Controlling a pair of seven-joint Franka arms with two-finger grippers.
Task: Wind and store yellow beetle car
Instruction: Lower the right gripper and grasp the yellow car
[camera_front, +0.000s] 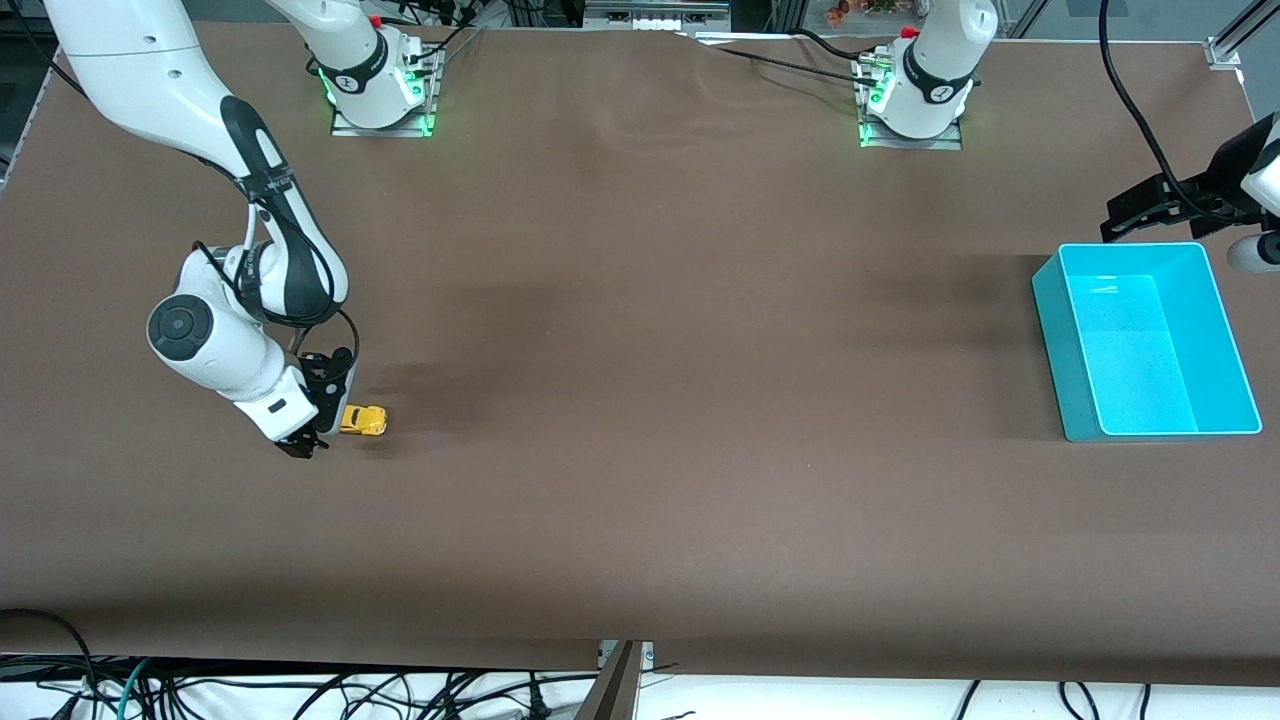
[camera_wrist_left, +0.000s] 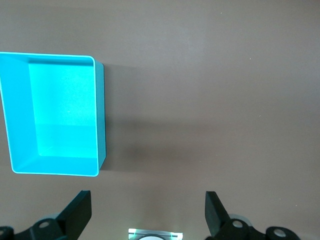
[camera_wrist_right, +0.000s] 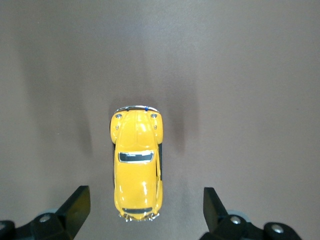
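Note:
The yellow beetle car (camera_front: 363, 420) stands on its wheels on the brown table, toward the right arm's end. My right gripper (camera_front: 318, 425) hangs low right beside it. In the right wrist view the car (camera_wrist_right: 137, 170) lies lengthwise, one end between the spread fingers of my right gripper (camera_wrist_right: 145, 200). There is a gap on each side, so the open fingers do not touch it. My left gripper (camera_front: 1125, 222) is up by the teal bin (camera_front: 1060, 350). Seen from the left wrist, my left gripper (camera_wrist_left: 148, 205) is open with nothing in it.
The teal bin (camera_wrist_left: 100, 120) has nothing in it and stands toward the left arm's end of the table. Both arm bases (camera_front: 380, 90) (camera_front: 912, 100) stand along the table edge farthest from the front camera. Cables hang below the nearest edge.

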